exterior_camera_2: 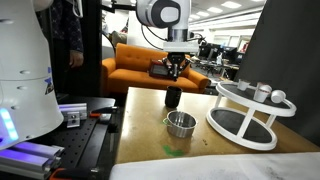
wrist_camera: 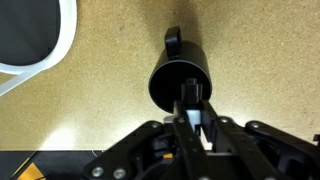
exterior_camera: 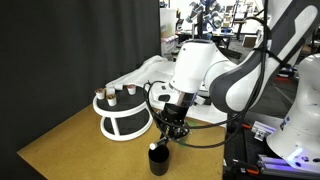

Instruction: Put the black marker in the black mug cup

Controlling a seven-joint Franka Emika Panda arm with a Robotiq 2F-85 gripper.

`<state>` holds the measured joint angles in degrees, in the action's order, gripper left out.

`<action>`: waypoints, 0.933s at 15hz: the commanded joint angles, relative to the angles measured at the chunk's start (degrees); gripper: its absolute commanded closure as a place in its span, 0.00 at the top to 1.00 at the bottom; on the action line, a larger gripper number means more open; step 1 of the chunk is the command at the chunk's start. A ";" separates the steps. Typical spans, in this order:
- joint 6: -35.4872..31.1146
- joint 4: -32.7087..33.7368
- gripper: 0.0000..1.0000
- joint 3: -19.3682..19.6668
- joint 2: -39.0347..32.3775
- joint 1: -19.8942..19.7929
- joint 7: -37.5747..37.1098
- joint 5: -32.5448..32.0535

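The black mug cup (wrist_camera: 181,84) stands on the wooden table, seen from above in the wrist view with its handle pointing away; it also shows in both exterior views (exterior_camera: 159,160) (exterior_camera_2: 172,97). My gripper (wrist_camera: 191,112) hangs directly over the mug's opening and is shut on the black marker (wrist_camera: 191,98), held at a slant. The marker's black end points down at the mug's mouth and its white section sits between the fingers. In both exterior views the gripper (exterior_camera: 170,133) (exterior_camera_2: 175,73) is just above the mug.
A white and black round rack (exterior_camera: 124,115) (exterior_camera_2: 246,112) holding small items stands on the table. A shiny metal cup (exterior_camera_2: 180,124) sits near the black mug. The table's edge runs close to the mug (exterior_camera: 120,170). An orange sofa (exterior_camera_2: 135,68) lies behind.
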<state>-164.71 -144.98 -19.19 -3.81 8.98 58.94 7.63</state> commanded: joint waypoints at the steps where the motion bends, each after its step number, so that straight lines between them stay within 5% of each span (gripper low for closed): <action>1: 0.78 3.49 0.05 0.14 -3.91 0.22 2.26 0.34; 14: 0.95 11.19 0.05 -0.75 -17.41 -2.54 0.35 -6.25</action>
<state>-164.70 -135.82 -19.25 -19.03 7.74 60.15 3.80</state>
